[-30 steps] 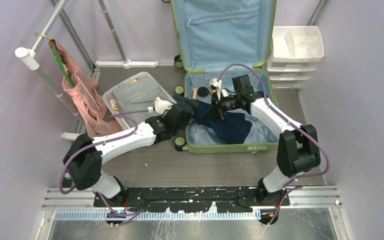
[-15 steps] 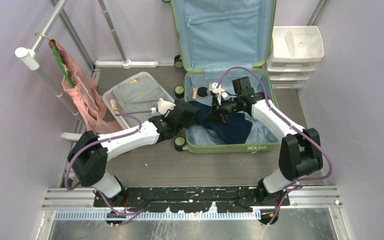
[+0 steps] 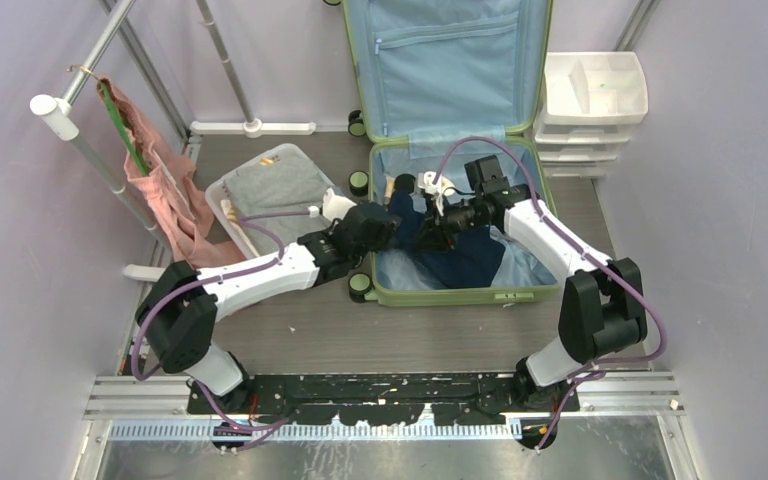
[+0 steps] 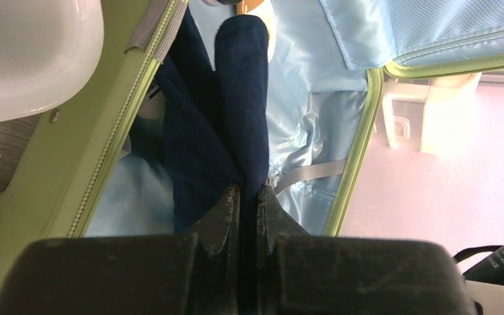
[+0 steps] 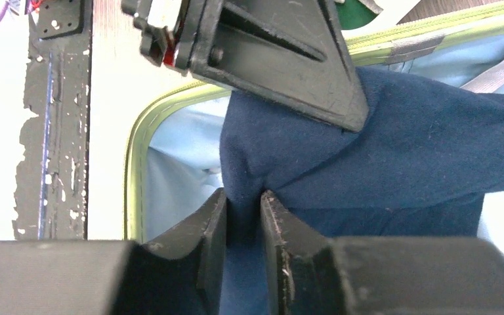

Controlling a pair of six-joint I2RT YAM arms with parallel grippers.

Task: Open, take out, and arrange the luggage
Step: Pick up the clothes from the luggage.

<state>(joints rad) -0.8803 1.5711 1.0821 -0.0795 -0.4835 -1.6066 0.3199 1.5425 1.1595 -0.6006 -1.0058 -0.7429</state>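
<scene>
The light-green luggage [image 3: 450, 296] lies open on the floor, its blue-lined lid [image 3: 450, 60] propped up at the back. A dark navy garment [image 3: 470, 255] lies crumpled in the lower half. My left gripper [image 3: 392, 222] reaches over the suitcase's left rim and is shut on a fold of this garment [image 4: 236, 98]; its jaws [image 4: 248, 190] pinch the cloth. Just to its right, my right gripper [image 3: 430, 225] holds the same garment [image 5: 420, 151], and a ridge of cloth sits between its fingers [image 5: 243, 197]. The two grippers almost touch.
A white plastic bin [image 3: 222, 192] holding grey cloth stands left of the suitcase. A white drawer unit [image 3: 595, 100] stands at the back right. Pink cloth [image 3: 165, 195] hangs on a metal rack at the left. Small bottles [image 3: 400, 185] lie in the suitcase's back left corner.
My left gripper has reached further into the suitcase and closed on the navy garment. The right gripper has shifted slightly toward the front, its jaws a little looser on the cloth.
</scene>
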